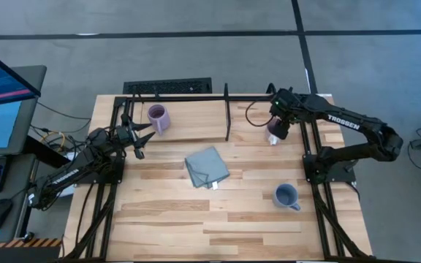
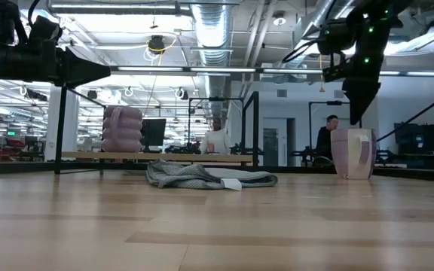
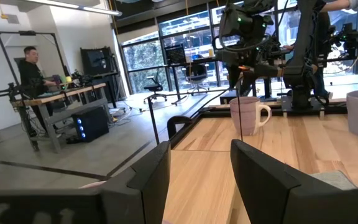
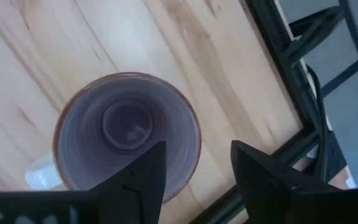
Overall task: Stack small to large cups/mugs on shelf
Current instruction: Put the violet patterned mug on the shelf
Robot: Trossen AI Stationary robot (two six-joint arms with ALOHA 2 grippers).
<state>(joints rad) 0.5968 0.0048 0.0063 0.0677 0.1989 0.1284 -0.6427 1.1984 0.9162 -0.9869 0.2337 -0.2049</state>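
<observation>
**Desk:** What does the scene show, biggest first?

**Photographer:** A wooden tabletop (image 1: 167, 219) carrying the shelf (image 1: 196, 120) along its far edge, black divider upright in the middle. No stack has been built. The light purple mug (image 1: 157, 117) stands alone on the shelf's left half. The blue-grey mug (image 1: 286, 196) sits untouched on the tabletop near the right edge, toward the near side. A folded cloth (image 1: 207, 166) lies mid-table.

**Desk:** And the third mug?

**Photographer:** The darker purple mug (image 4: 126, 134), white handle showing, stands on the tabletop, right of the shelf. The right gripper (image 1: 278, 126) hangs directly above its mouth, fingers parted, holding nothing.

**Desk:** The other arm?

**Photographer:** The left gripper (image 1: 139, 136) waits by the shelf's left end, fingers apart and empty.

**Desk:** So how far along?

**Photographer:** Early, by my reading. All three mugs stand separately; every nesting step remains, probably starting with this mug.
</observation>
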